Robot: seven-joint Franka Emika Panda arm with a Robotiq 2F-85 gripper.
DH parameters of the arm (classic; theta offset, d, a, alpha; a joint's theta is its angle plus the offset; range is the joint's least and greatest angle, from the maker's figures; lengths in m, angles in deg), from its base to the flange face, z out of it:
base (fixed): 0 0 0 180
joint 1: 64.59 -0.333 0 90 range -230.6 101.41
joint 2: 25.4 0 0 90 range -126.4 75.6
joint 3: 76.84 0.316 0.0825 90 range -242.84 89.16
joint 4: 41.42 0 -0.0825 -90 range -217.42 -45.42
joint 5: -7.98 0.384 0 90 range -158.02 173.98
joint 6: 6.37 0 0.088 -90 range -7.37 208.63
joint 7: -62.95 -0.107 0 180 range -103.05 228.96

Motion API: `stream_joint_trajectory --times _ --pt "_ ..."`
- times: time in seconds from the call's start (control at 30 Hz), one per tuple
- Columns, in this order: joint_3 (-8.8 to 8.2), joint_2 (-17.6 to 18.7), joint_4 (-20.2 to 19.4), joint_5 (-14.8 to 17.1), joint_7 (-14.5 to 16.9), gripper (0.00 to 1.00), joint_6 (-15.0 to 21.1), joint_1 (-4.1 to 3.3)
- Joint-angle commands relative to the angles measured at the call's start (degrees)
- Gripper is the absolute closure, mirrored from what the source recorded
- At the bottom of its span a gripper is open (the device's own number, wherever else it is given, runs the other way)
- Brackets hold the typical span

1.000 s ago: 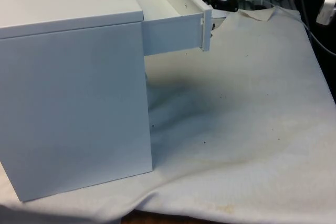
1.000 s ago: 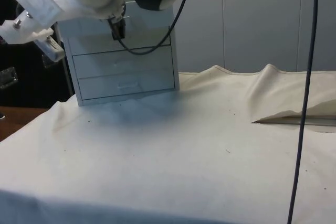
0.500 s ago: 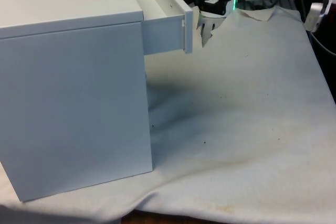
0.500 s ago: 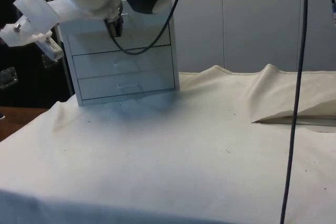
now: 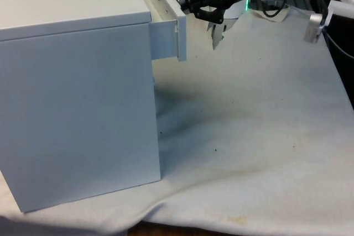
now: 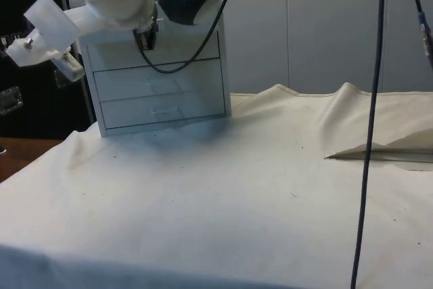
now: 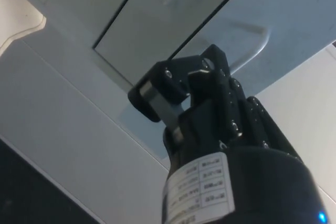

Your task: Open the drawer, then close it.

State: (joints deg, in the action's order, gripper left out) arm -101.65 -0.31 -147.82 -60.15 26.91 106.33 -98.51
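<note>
A white chest of drawers stands at the front view's left, its side turned to that camera. Its top drawer sticks out a short way towards the front view's right. My black gripper is right against the drawer's front panel. In the wrist view the gripper has its fingers together, with the tips on the white drawer front and nothing held. From the side, the arm covers the top drawer and the gripper hangs before the chest.
The two lower drawers are shut. A raised fold in the cloth lies at the side view's right, and a black cable hangs in front of it. The table's near edge runs along the front view's bottom.
The top drawer has slid most of the way back into the chest, towards the front view's left. My gripper has followed it, staying against the drawer front.
</note>
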Motion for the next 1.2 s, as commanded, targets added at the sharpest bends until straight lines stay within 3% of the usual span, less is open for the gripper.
stream_joint_trajectory --times 0.0,0.13,0.17,0.4,0.43,0.47,0.7,0.77,1.03,1.1,1.17 --pt "-0.34 0.40 0.46 -0.74 -0.57 1.00 0.80 0.29" --pt "-1.20 1.43 1.32 -0.97 -2.01 1.00 1.32 0.40" --pt "-0.92 1.09 0.92 -0.23 -1.55 1.00 0.46 0.11" --pt "-2.64 3.04 2.64 -1.26 -4.13 1.00 2.29 0.63" --pt "-2.58 2.86 2.29 -0.63 -4.01 1.00 1.60 0.29" --pt "-3.09 3.55 3.04 -1.26 -4.70 1.00 2.64 0.69" --pt "-4.35 5.21 4.64 -1.09 -6.76 1.00 3.32 0.86" --pt "-4.35 5.21 4.41 -0.69 -6.82 1.00 2.81 0.69" --pt "-4.70 6.36 5.79 -0.86 -8.77 1.00 3.38 1.20" --pt "-4.70 6.19 5.44 -0.69 -8.94 1.00 2.86 0.92" --pt "-4.93 6.76 6.13 -0.86 -9.40 1.00 3.44 1.26"
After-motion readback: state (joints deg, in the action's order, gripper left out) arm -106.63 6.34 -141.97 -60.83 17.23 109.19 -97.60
